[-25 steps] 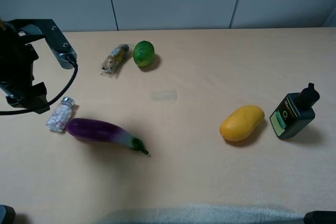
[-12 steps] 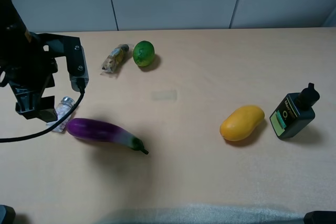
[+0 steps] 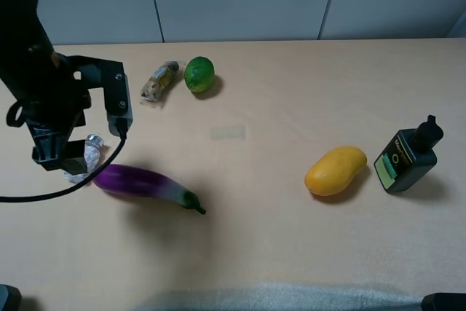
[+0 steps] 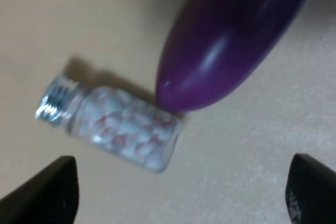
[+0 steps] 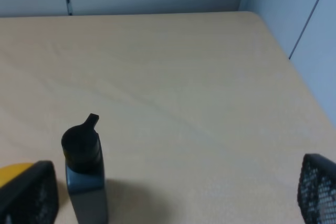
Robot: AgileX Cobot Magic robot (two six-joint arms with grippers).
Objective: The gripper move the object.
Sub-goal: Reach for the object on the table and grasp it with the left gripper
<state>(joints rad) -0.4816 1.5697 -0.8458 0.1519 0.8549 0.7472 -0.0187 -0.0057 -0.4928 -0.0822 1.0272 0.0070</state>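
I'm watching my left pincer (image 4: 181, 203) hanging spread wide above the eggplant (image 3: 138, 181), its blunt end lying beside a vial (image 4: 118, 127) on the table (image 3: 277, 92) (the arm is half-hiding that vial overhead); right pincer (image 5: 173, 198) is gaping too.

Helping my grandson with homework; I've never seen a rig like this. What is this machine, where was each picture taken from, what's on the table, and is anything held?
It is a robot with two arms, each ending in a claw-like tool. The wide picture comes from a camera mounted high above the table; the two close-ups come from cameras on the wrists. The left gripper hangs open over a clear vial and the blunt end of a purple eggplant. The right gripper, also open, faces a dark bottle. A mango, a lime and a wrapped snack also lie there. Nothing is held.
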